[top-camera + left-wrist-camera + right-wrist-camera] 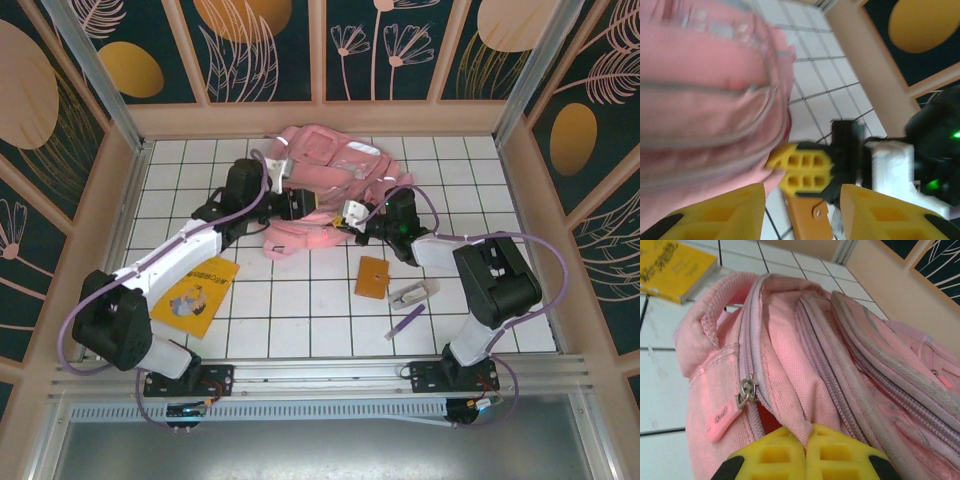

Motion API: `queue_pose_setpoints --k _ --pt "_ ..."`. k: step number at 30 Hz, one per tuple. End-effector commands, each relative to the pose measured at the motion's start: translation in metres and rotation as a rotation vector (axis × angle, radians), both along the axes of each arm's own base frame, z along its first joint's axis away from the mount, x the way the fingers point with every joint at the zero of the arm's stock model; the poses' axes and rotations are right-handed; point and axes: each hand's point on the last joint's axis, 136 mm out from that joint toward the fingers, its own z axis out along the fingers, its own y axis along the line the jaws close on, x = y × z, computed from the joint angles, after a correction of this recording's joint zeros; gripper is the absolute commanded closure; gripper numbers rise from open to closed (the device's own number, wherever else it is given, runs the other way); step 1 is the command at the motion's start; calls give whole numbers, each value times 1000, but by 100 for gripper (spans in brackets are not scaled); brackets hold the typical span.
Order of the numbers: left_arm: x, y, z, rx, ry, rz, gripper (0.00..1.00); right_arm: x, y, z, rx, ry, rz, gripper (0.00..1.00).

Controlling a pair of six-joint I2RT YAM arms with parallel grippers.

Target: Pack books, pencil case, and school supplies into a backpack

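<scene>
A: Top view: anything packed?

B: Nothing that I can see. The bag [340,165] lies at twelve o'clock on the worktop [300,330]. The booklet [195,290] sits at eight, with the square booklet [372,277], case [413,293] and pen [405,322] around four to five. All are outside the bag.

A: Left wrist view?

B: The left tool [802,210] is spread and grips nothing, with the bag at its ten o'clock. The right tool [785,172] nips the bag's edge.

A: Right wrist view?

B: Its fingers [835,452] are pressed together on a fold of pink fabric, at five o'clock from the zip pull [745,390]. I'd judge that opening the bag is the step in hand, and all the packing is left to do.
</scene>
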Motion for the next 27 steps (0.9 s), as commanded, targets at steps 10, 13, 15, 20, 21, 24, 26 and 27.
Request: queue_pose_setpoints --k 10,13,15,20,21,24,26,27 --pt "-24 -15 -92 107 356 125 60 -12 34 36 161 69 106 100" --pt "-25 -13 -105 143 379 132 62 -15 37 35 159 80 116 100" --pt "-24 -10 -113 182 397 145 65 -17 39 36 166 86 123 100" --pt "-7 17 -126 336 349 262 80 -23 42 39 175 78 144 100" --pt "-4 22 -124 354 327 285 83 -24 41 39 175 71 148 100" --pt "3 30 -119 384 262 315 98 -29 40 36 144 56 173 100" --pt "3 29 -113 378 211 281 100 -29 38 32 116 52 168 100" --pt "1 26 -108 365 178 246 100 -29 37 28 92 44 163 100"
